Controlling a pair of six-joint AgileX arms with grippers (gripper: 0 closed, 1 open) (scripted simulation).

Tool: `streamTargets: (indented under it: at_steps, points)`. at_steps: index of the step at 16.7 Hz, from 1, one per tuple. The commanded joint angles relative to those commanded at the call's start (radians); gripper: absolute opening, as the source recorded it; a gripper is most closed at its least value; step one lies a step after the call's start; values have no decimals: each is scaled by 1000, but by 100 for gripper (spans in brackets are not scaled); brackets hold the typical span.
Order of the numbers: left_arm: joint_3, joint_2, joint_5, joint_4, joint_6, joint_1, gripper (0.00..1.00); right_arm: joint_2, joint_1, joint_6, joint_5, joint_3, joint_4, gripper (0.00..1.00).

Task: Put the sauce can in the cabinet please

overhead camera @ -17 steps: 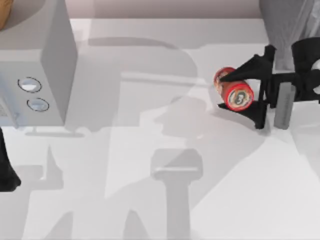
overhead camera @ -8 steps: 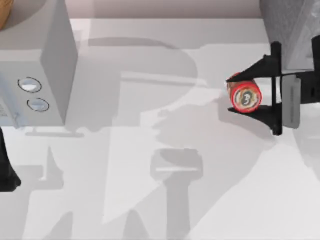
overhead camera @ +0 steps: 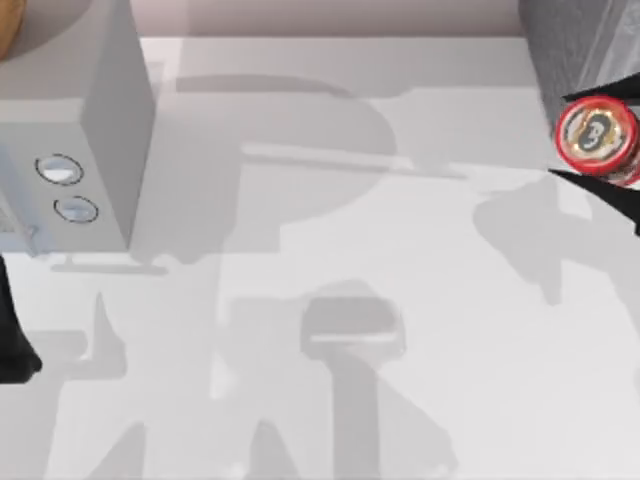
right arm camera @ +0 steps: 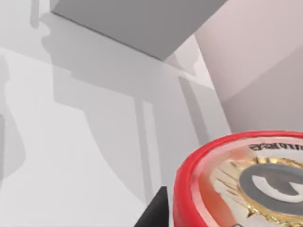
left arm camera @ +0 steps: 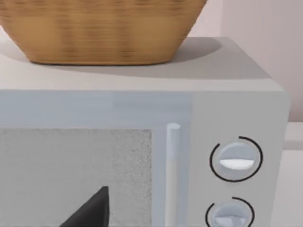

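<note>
Right hand (overhead camera: 600,135) is clenching the sauce can (overhead camera: 597,136) between its two black fingers (overhead camera: 600,92) at the right edge of the top view, one finger lying along the can's far side and the other along its near side, both touching it. Within that grip the can is being held clear of the tabletop (overhead camera: 400,300), its round printed end with the red rim and gold-and-grey emblem turned up toward the overhead camera. In the right wrist view the same red-rimmed end (right arm camera: 246,184) is sitting close to the lens, with the tip of one black finger (right arm camera: 154,213) just beside it. Directly behind the hand, toward the far right corner of the tabletop, a grey cabinet (overhead camera: 575,45) is standing; the can is hanging just in front of it, and its grey underside or wall is also showing in the right wrist view (right arm camera: 142,19). Below and to the left of the hand, the pale tabletop is carrying the soft shadows of the arms.

Well away from the right hand, at the left side of the tabletop, a grey microwave (overhead camera: 90,130) with two round dials is standing, and a woven basket (left arm camera: 102,28) is resting on its top. Left hand (overhead camera: 15,345) is waiting at the left edge just in front of the microwave; whether it is released or clenched cannot be told. One dark fingertip of it (left arm camera: 92,210) is pointing toward the microwave's door in the left wrist view.
</note>
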Motion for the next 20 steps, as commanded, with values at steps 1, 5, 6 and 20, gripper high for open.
streamTargets:
  at_steps: [1,5,6,20]
  points:
    - [0,0,0,0,0,0,100,-125,-1,135,63,-57,2,0]
    - [0,0,0,0,0,0,100,-625,4,627,348,-312,8,0]
    - [0,0,0,0,0,0,100,-739,6,729,424,-379,11,0]
    - [0,0,0,0,0,0,100,-1308,-21,1172,923,-805,45,0]
